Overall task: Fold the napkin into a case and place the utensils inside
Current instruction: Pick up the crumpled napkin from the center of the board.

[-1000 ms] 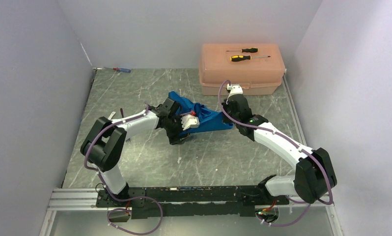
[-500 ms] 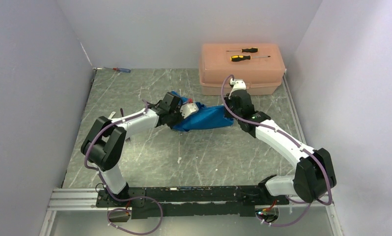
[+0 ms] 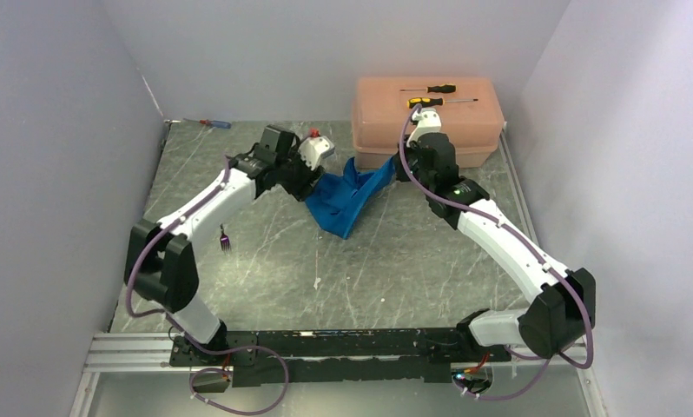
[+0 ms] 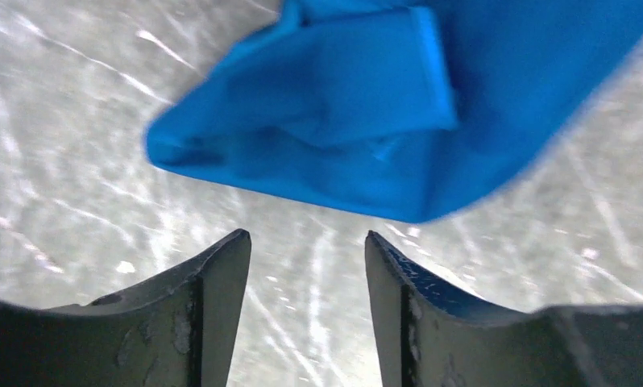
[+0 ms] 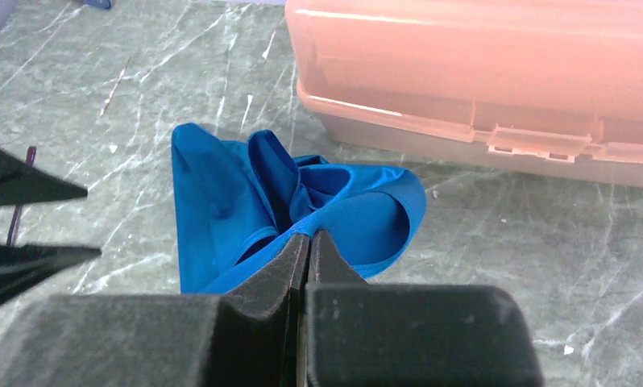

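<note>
The bright blue napkin [image 3: 347, 198] is bunched and loosely folded, hanging toward the table from one edge. My right gripper [image 3: 401, 168] is shut on that edge [image 5: 309, 238], just in front of the peach box. My left gripper [image 3: 311, 181] is open beside the napkin's left corner. In the left wrist view the cloth [image 4: 367, 121] lies just beyond the fingertips, with only table between them [image 4: 306, 238]. A small dark purple fork [image 3: 225, 239] lies on the table to the left, also seen in the right wrist view [image 5: 16, 211].
A large peach plastic box [image 3: 425, 122] stands at the back right with two yellow-and-black screwdrivers [image 3: 430, 95] on its lid. A small blue-and-red screwdriver [image 3: 214, 123] lies at the back left by the wall. Walls close in the table on three sides.
The left gripper let go of the napkin, opened and stayed close beside it. The right gripper kept hold of its edge of the cloth.
</note>
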Controlling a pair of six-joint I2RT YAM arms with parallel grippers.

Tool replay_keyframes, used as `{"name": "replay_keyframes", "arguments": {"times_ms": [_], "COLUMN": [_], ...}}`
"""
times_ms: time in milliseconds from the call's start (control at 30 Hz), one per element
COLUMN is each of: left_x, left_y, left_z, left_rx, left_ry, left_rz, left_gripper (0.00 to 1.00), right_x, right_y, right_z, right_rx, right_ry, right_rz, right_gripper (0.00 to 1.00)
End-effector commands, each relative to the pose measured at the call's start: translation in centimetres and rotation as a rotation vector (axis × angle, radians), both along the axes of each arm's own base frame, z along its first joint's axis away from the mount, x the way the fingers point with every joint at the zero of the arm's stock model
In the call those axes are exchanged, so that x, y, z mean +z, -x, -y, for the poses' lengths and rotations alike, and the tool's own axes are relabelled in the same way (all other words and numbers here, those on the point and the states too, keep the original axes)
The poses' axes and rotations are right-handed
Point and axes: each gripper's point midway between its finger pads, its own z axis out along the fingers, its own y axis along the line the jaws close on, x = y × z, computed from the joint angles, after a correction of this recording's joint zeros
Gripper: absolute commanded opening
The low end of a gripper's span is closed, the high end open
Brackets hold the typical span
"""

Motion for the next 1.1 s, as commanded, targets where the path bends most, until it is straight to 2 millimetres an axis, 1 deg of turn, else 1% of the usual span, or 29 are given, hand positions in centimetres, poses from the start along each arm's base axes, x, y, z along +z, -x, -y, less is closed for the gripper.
{"name": "replay_keyframes", "arguments": {"times_ms": [0,67,167,200,233,300,367,433,500,600,667,733,833,933,1067], "left_x": [-1.8,-2.3,-2.6,-2.9,-3.2,-3.7,-4.2,-4.7,-5.2,-5.3,-4.7,-5.1,-6.4,-7.6,-9.1], "left_y": [6.4,7.6,9.7,10.4,11.0,12.1,12.4,11.8,10.2,8.7,7.5,7.1,6.5,5.7,5.5], "left_z": [1.9,2.6,4.8,5.4,5.9,6.8,7.1,6.7,5.7,4.6,4.6,5.0,5.6,6.3,7.2], "left_rx": [0.051,0.085,0.04,0.016,-0.01,-0.071,-0.113,-0.126,-0.092,-0.077,-0.063,-0.073,-0.076,-0.085,-0.158], "left_ry": [0.128,0.165,0.197,0.192,0.178,0.136,0.076,-0.013,-0.093,-0.142,-0.139,-0.151,-0.168,-0.189,-0.206], "left_rz": [-0.254,-0.308,-0.376,-0.392,-0.392,-0.382,-0.334,-0.245,-0.155,-0.031,0.041,0.037,0.009,-0.005,-0.011], "left_gripper": [0.61,0.62,0.64,0.74,0.82,0.83,0.84,0.84,0.83,0.84,0.85,0.85,0.85,0.86,0.85], "right_x": [2.8,2.8,3.1,3.3,3.5,4.4,5.1,5.6,5.9,5.9,5.5,4.8,4.0,4.0,4.3], "right_y": [-0.2,-0.1,-0.2,-0.2,-0.4,-0.8,-1.2,-1.7,-2.0,-2.3,-2.5,-2.7,-3.0,-3.3,-3.8], "right_z": [-0.3,-0.4,-0.6,-0.6,-0.5,-0.3,-0.1,0.0,-0.1,-0.1,0.0,0.1,0.4,1.0,1.9], "right_rx": [0.021,0.024,0.024,0.019,0.014,-0.008,-0.027,-0.043,-0.052,-0.062,-0.073,-0.08,-0.088,-0.096,-0.101], "right_ry": [-0.025,-0.032,-0.046,-0.046,-0.044,-0.041,-0.035,-0.026,-0.025,-0.032,-0.029,-0.021,-0.009,-0.014,-0.03], "right_rz": [0.064,0.061,0.061,0.061,0.064,0.073,0.08,0.081,0.076,0.075,0.07,0.059,0.05,0.052,0.062], "right_gripper": [0.0,0.0,0.0,0.0,0.0,0.0,0.0,0.0,0.0,0.0,0.0,0.0,0.0,0.0,0.0]}}
